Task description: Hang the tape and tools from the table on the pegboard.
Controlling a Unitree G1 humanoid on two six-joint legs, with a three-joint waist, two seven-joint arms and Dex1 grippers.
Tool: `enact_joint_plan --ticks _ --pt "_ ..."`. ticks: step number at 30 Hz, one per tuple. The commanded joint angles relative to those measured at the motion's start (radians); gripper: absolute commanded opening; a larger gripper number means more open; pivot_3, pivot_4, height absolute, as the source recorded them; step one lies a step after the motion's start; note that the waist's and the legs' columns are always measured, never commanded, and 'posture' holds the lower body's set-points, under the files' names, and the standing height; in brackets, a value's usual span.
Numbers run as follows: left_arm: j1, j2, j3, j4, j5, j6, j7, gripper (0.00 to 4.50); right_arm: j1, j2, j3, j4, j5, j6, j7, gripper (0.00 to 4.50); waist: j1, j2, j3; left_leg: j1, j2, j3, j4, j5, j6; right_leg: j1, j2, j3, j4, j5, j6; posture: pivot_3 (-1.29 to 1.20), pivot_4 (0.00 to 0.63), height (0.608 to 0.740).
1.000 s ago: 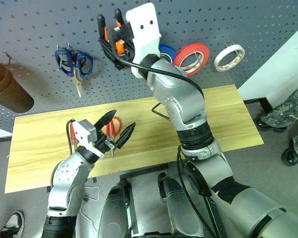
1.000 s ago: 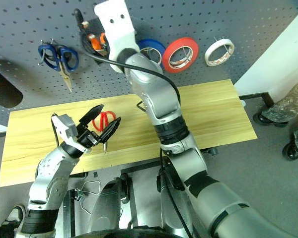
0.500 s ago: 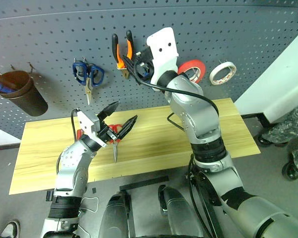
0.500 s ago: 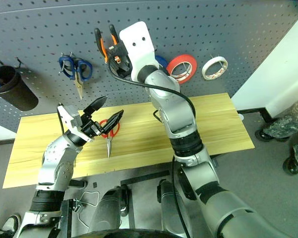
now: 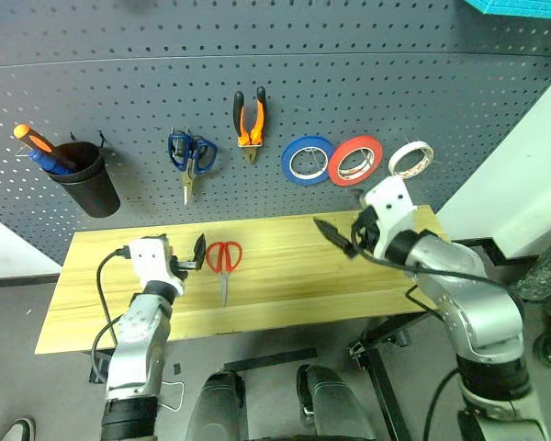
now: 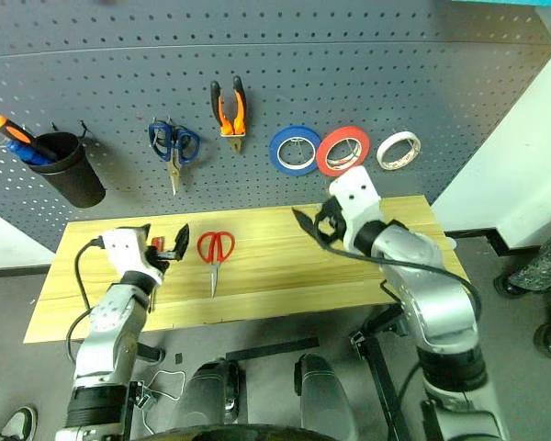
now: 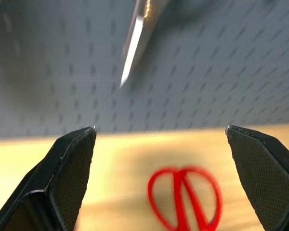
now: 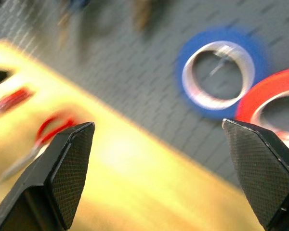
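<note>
The red scissors (image 5: 223, 260) lie flat on the surface (image 5: 285, 294), left of its middle. The pliers (image 5: 249, 121) and the whitish tape (image 5: 410, 159) hang on the pegboard (image 5: 349, 73). The left hand (image 5: 195, 258), fingers apart, hovers just beside the scissors; the right hand (image 5: 335, 237), fingers apart and empty, hangs over the surface's right part.

Even, soft light up top; your wrist views are smeared.

Head views read bright and flat: the pegboard (image 5: 395, 83) curves at the edges, and each hanging tool throws a short shadow toward six o'clock. In your right wrist view the blue roll (image 8: 221, 79) and the table (image 8: 135, 192) blur heavily, with yellow glare. In your left wrist view the red scissors (image 7: 185, 197) sit soft.
</note>
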Motion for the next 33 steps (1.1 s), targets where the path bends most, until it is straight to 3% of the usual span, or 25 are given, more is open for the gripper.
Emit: enact_joint_plan --ticks 1,7,11,17,33 --pt "-0.083 -0.013 -0.066 0.031 0.054 0.174 0.046 4.5 0.012 -0.019 0.038 -0.04 0.013 0.032 0.008 4.46 -0.002 0.0 0.0 0.001 0.0 0.0 -0.001 0.0 0.0 0.001 0.0 0.0 -0.002 0.0 0.0 0.02 0.162 0.712" --pt "-0.2 -0.065 -0.062 0.114 0.065 0.426 0.13 4.5 0.058 -0.007 0.087 -0.057 -0.003 0.04 -0.03 4.46 0.004 0.001 0.001 -0.001 -0.001 0.001 -0.001 -0.007 0.011 0.002 -0.001 0.001 -0.004 0.001 0.0 0.02 0.193 0.712" --pt "-0.182 -0.078 -0.059 0.057 0.083 0.494 0.173 4.5 0.067 0.004 0.107 -0.059 -0.006 0.042 -0.055 4.46 0.006 0.003 0.002 -0.001 -0.002 0.001 -0.001 -0.013 0.022 0.002 -0.001 0.001 -0.004 -0.002 0.003 0.03 0.202 0.712" --pt "-0.121 -0.12 -0.042 -0.044 0.083 0.632 0.219 4.5 0.071 0.022 0.125 -0.056 -0.012 0.034 -0.083 4.46 0.009 0.005 0.004 -0.001 -0.002 0.001 -0.001 -0.014 0.023 0.002 -0.002 0.001 -0.004 -0.004 0.002 0.03 0.204 0.712" --pt "-0.155 -0.121 -0.066 0.171 0.101 0.539 0.191 4.5 0.104 0.029 0.12 -0.125 -0.011 0.083 -0.146 4.46 0.008 0.01 0.013 -0.005 -0.003 0.0 -0.001 -0.014 0.023 -0.001 -0.003 0.001 -0.005 -0.005 0.0 -0.02 0.215 0.712"
